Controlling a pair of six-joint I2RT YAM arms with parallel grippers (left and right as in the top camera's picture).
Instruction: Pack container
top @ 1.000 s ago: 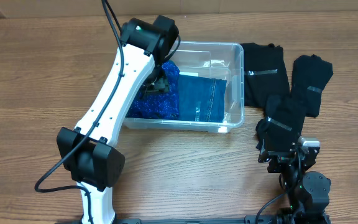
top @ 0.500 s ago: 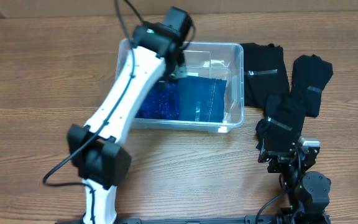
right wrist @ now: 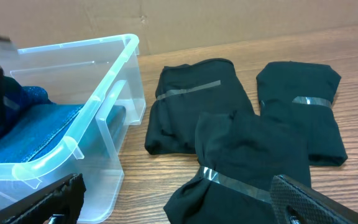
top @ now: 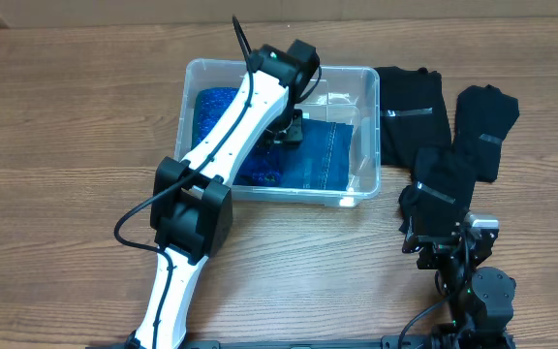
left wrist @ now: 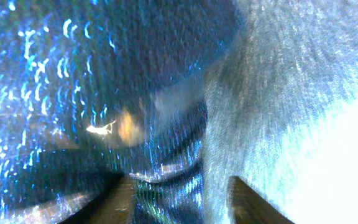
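Note:
The container (top: 364, 87) is a clear plastic tub at the table's middle; it also shows in the right wrist view (right wrist: 114, 74). Inside lie a sparkly blue garment (top: 216, 105) on the left and a folded denim-blue garment (top: 325, 155) on the right. My left gripper (top: 285, 132) reaches down into the tub where the two garments meet. In the left wrist view its fingers (left wrist: 182, 202) are partly closed, with a fold of the sparkly blue garment (left wrist: 166, 193) filling the gap. My right gripper (right wrist: 179, 205) is open and empty, low over the nearest black garment (right wrist: 253, 162).
Three folded black garments with tape bands lie right of the tub: one by its wall (top: 410, 111), one farther right (top: 487, 121), one nearer the front (top: 444, 189). The right arm's base (top: 473, 291) stands at the front right. Bare wood lies left of the tub.
My left arm has swung right inside the tub, from over the sparkly blue garment to the seam with the denim one. The sparkly garment's left part now shows. The right arm has not moved.

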